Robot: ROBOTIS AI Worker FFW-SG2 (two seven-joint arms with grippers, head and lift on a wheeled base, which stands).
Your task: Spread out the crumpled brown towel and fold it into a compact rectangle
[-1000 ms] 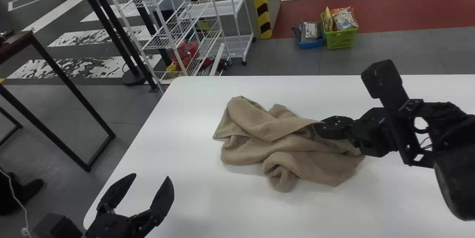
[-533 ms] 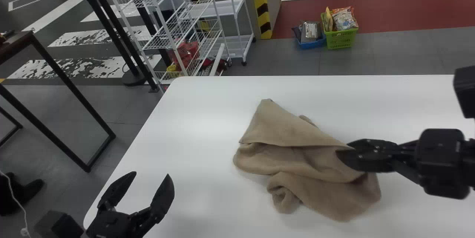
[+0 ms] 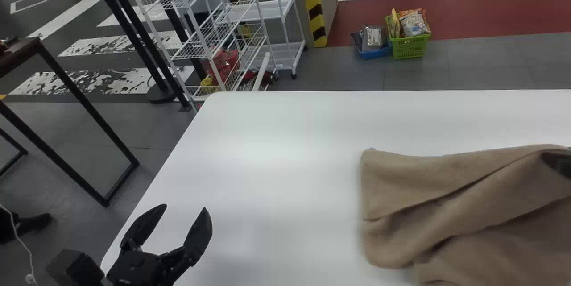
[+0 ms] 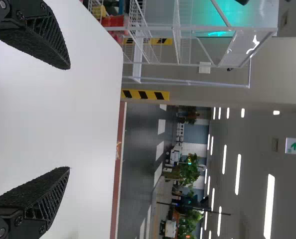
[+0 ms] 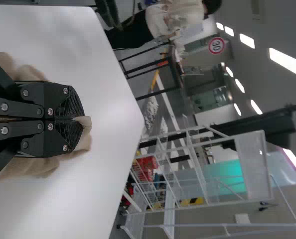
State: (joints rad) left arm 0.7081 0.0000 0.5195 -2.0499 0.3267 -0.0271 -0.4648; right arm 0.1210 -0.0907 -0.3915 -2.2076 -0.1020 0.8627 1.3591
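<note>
From my seat at the controls, I see the brown towel (image 3: 441,188) at the right side of the white surface (image 3: 267,156), running out past the right edge of the head view. It is rumpled rather than flat: its left end shows a fairly straight upper edge and side, with a rounded fold bulging out below, and long creases slant up towards the right. I can't tell how much of it rests on the surface and how much is raised.

My right tool (image 3: 560,164) is at that right edge, partly covered by the cloth. In the right wrist view I see the fingers of the right tool (image 5: 81,119) brought together, with a small pinch of towel caught at their tips and sticking out just beyond them. More of the towel spreads out on both sides, behind the fingers.

My left tool (image 3: 184,208) is at the near left part of the surface, well apart from the towel. Its fingers are spread wide, it holds nothing, and the left wrist view has the white surface behind the gap.

Beyond the far edge, I make out a white wire rack (image 3: 279,51), a yellow-and-black striped post (image 3: 314,5), and on the floor a blue basket (image 3: 375,53) just beside a green basket (image 3: 409,47), both loaded with packets.
</note>
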